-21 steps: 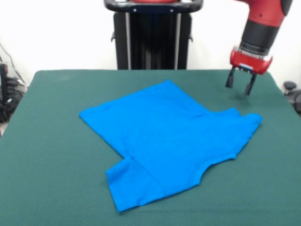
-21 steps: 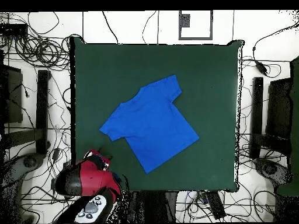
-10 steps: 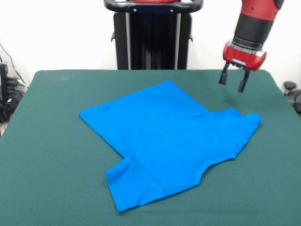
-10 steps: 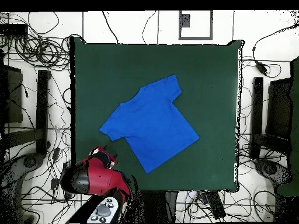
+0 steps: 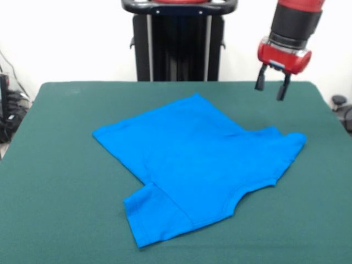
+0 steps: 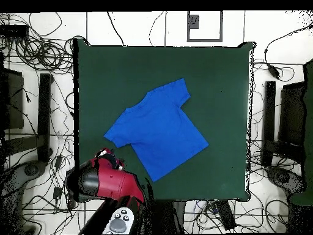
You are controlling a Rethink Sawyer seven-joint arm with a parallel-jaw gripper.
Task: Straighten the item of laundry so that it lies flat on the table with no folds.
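1. Step in hand, by judgement: pause between grasps. End effector (image 5: 272, 88) raised in the upper right of the front view, fingers apart, nothing between them, clear of the cloth.
2. Blue T-shirt (image 5: 198, 162) spread across the centre of the green counter (image 5: 49, 181), set diagonally. In the overhead view, shirt (image 6: 156, 128) at centre with one sleeve pointing to the upper right and the other to the left.
3. Mostly flat already. Body panel smooth; slight ridge near the right-hand sleeve in the front view, where the fabric looks bunched against the shoulder. Lower-left sleeve lying flat, seam line visible.
4. Relative position: shirt below and to the left of the end effector in the front view; nearest part the right-hand sleeve, apart from it and lower in the frame. In the overhead view, end effector (image 6: 110, 158) at lower left, just beside the shirt's left sleeve tip, not over the cloth.
5. Next move, by judgement: descend onto that nearest sleeve, pinch thin fabric at its edge only, draw outward away from the body to take out the ridge.
6. Caution: soft thin cloth; a deep pinch or long pull likely to drag the whole shirt and make new folds.
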